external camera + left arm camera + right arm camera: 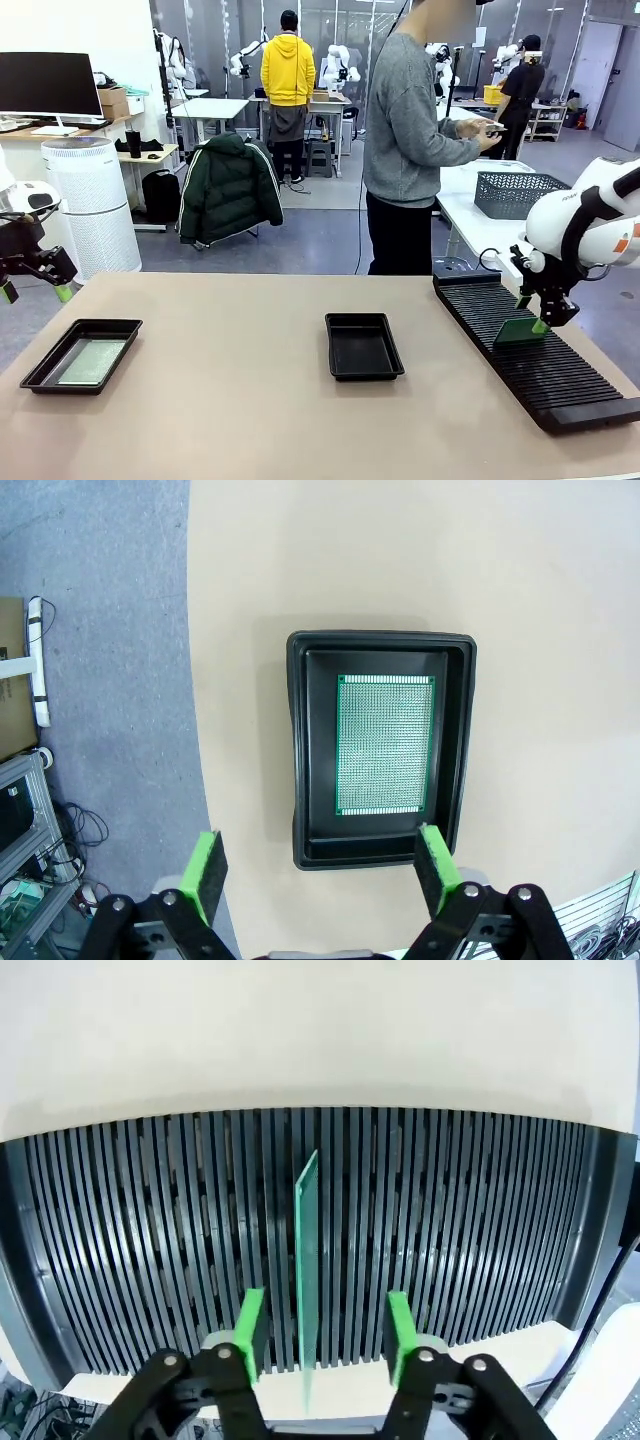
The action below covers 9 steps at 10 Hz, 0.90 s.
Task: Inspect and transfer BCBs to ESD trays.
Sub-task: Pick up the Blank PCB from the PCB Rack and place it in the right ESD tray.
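One BCB [305, 1260] stands on edge in a slot of the rack [480, 1230], at 3 o'clock on your table [230, 400]. Right gripper [324, 1305] straddles it, pads clear of both faces, not clamped. Second BCB [385, 745] lies flat in the 9 o'clock ESD tray [298, 750], with the left gripper [318, 838] spread wide above its rim. Other ESD tray [364, 318] sits mid-table.

Left arm [22, 197] stood at the robot's left, left gripper [320, 872] facing down, jaws fully apart. Right arm [590, 212] reached down, right gripper [322, 1326] vertical, green pads [250, 1326] parted more narrowly.
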Tool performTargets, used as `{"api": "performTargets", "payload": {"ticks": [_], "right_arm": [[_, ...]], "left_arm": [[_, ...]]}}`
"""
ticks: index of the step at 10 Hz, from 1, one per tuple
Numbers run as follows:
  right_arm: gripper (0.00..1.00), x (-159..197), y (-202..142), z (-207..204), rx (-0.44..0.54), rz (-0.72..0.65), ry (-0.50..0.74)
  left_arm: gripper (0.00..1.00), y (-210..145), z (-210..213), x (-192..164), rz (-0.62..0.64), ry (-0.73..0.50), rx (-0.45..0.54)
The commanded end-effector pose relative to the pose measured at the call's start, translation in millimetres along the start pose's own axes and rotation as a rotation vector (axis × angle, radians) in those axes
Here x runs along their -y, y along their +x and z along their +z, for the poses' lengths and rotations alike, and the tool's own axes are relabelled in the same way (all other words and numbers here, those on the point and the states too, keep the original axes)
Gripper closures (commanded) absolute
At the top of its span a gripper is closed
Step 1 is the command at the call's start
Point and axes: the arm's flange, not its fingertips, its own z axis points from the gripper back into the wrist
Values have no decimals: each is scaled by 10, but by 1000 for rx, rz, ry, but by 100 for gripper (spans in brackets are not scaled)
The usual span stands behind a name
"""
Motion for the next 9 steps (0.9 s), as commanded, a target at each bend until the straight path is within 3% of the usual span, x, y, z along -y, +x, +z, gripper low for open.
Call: {"api": "performTargets", "payload": {"ticks": [1,9], "right_arm": [[46,83,-62,-34,24,1,1],[88,270,-111,-126,40,-23,68]], "left_arm": [[0,-10,-17,-8,-2,2,8],[0,-10,-17,-8,-2,2,8]]}}
